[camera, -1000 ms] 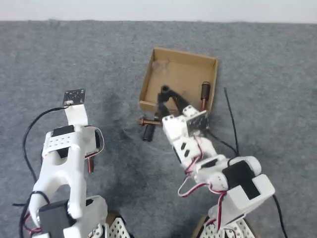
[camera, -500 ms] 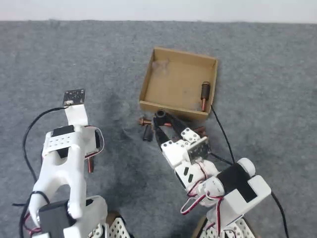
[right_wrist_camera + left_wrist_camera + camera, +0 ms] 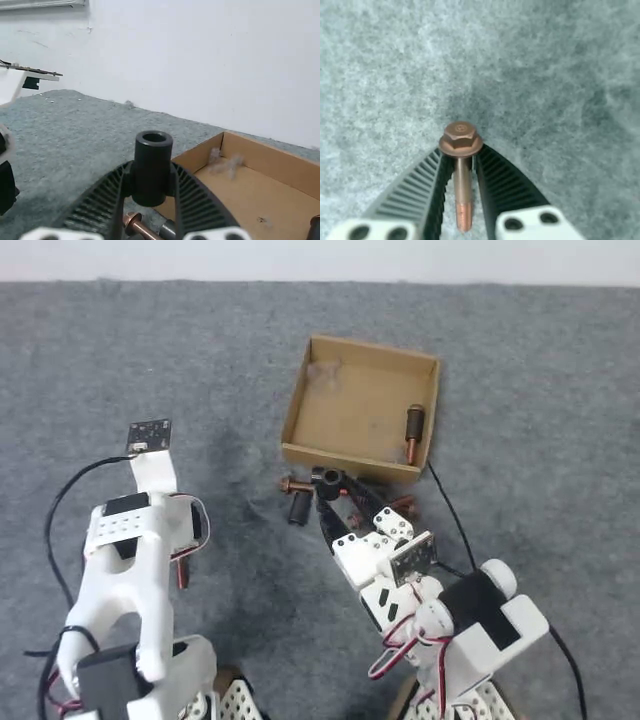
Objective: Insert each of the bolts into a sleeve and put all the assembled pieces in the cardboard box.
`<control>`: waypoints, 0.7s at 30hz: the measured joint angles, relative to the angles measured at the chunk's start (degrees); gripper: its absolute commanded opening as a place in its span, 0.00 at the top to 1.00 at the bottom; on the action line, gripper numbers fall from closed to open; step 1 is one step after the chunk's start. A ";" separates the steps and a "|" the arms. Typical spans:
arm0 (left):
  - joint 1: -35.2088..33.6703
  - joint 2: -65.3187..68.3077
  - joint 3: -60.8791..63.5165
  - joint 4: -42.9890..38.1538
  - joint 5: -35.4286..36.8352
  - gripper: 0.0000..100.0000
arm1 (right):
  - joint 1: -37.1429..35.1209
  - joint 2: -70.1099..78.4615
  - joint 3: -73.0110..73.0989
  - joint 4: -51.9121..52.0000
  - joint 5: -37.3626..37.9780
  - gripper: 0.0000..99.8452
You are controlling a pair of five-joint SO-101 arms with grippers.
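Pulled back from the cardboard box [image 3: 296, 410], my right pincer [image 3: 151, 176] now sits just outside its front wall, clamped on an upright black sleeve [image 3: 153, 165]. My left pincer [image 3: 461, 159] grips a copper bolt [image 3: 461, 141] over the grey tabletop [image 3: 150, 350]. One assembled piece [image 3: 412, 430] lies in the box.

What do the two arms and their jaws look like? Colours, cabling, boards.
Left arm and right arm: white shells over black servo blocks. Red, white and black wires loop at the joints; a thin black cable trails beside the right arm. Each wrist carries a small circuit board. Jaws are black, ribbed, tapered, on white mounts with round holes.
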 measured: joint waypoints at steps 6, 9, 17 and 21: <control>0.00 0.00 0.00 0.00 0.00 0.99 | 0.00 0.00 0.00 0.00 0.00 0.99; 0.53 0.00 0.00 0.00 0.00 0.99 | 0.00 0.00 0.00 0.00 0.00 0.99; 4.40 -6.42 -4.57 2.29 0.00 0.99 | 0.00 0.00 0.00 0.00 0.00 0.99; 6.51 -13.89 -6.07 3.08 0.00 0.99 | 0.00 0.00 0.00 0.26 0.00 0.99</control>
